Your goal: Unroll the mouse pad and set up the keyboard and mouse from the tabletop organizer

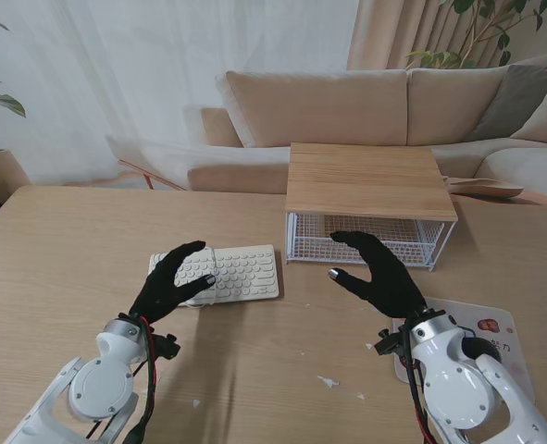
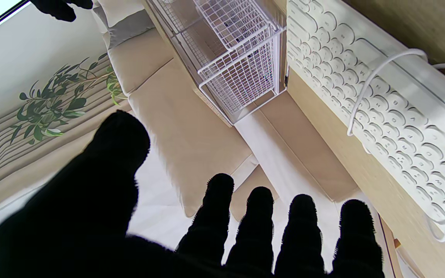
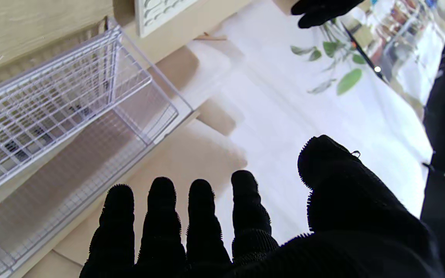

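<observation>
Right now the white keyboard (image 1: 227,274) is lying flat on the table (image 1: 69,250), just to the left of the wire-basket organizer (image 1: 370,199) and a little nearer to me than it. A thin white cable (image 2: 377,73) is looping across the keys, as the left wrist view shows. The left robot hand (image 1: 173,280) is hovering at the keyboard's left end, with its fingers spread and gripping nothing; from the stand's view its fingertips are overlapping the middle of the keyboard, though I cannot tell whether they are touching it. The right robot hand (image 1: 377,273) is hanging in front of the organizer, on the side nearer to me, with its fingers also apart and empty, the thumb (image 1: 336,274) pointing toward the keyboard. The organizer is standing with its wooden top (image 1: 366,176) above the white wire drawer (image 1: 366,239); what is lying inside is too unclear to make out. A white printed card or pad (image 1: 481,324) is lying on the table nearer to me than the organizer, partly hidden behind the right arm.
</observation>
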Available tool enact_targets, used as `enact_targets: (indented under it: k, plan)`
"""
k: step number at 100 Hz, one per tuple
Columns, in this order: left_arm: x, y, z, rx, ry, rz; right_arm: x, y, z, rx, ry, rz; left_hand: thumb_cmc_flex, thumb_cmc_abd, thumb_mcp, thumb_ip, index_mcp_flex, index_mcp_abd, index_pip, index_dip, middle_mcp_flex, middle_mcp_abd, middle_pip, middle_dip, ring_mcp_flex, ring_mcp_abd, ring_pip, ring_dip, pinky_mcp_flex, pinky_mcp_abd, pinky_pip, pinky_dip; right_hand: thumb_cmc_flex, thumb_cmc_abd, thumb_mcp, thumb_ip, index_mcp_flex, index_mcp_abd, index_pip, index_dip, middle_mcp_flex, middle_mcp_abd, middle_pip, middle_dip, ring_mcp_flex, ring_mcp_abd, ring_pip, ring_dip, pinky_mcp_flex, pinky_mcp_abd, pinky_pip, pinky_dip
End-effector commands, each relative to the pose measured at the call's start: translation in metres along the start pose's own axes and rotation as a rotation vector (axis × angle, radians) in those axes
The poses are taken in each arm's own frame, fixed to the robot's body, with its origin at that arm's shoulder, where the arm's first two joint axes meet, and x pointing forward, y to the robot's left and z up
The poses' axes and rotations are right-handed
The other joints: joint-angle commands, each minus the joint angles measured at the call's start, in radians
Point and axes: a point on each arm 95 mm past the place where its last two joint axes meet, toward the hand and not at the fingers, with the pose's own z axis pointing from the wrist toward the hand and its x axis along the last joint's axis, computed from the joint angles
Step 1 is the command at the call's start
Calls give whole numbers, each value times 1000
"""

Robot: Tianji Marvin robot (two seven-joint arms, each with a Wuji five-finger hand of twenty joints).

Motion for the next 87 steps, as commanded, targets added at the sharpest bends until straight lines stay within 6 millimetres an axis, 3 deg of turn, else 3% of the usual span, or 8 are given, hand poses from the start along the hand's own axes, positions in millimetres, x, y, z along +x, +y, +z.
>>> enact_targets:
  k: [1,60,87]
  plan:
    - [1,3,0,-14,3,-9,8,-12,-3,41,6,22,-8,21,-15,33,-6,-6,-5,0,-12,-48,-16,-15,-25,-26,-23,-14,-5,-13,28,-10,-27,41,-29,28,-19,4,-14,-19,3,1,2,1,2,-33,-17,-13,0,-18,-28,-21]
    - [-2,6,-6,-22,4,-28,3,-45,10,104,-13,92,-10,20,-10,33,-13,2,-3,0,-11,-47,-15,-14,-25,-19,-18,-11,-12,-4,44,-27,-50,30,-52,30,-27,4,-11,-38,4,-4,-12,-2,2,-31,-32,-19,-12,-18,-32,-28]
    - [-1,5,-6,-20,2,-31,2,-48,11,104,-25,93,-8,20,-7,32,-12,1,-3,0,-11,-47,-13,-13,-25,-16,-18,-11,-14,-3,42,-31,-48,27,-48,32,-28,3,-6,-42,5,-3,-11,-1,2,-32,-31,-19,-17,-18,-31,-28]
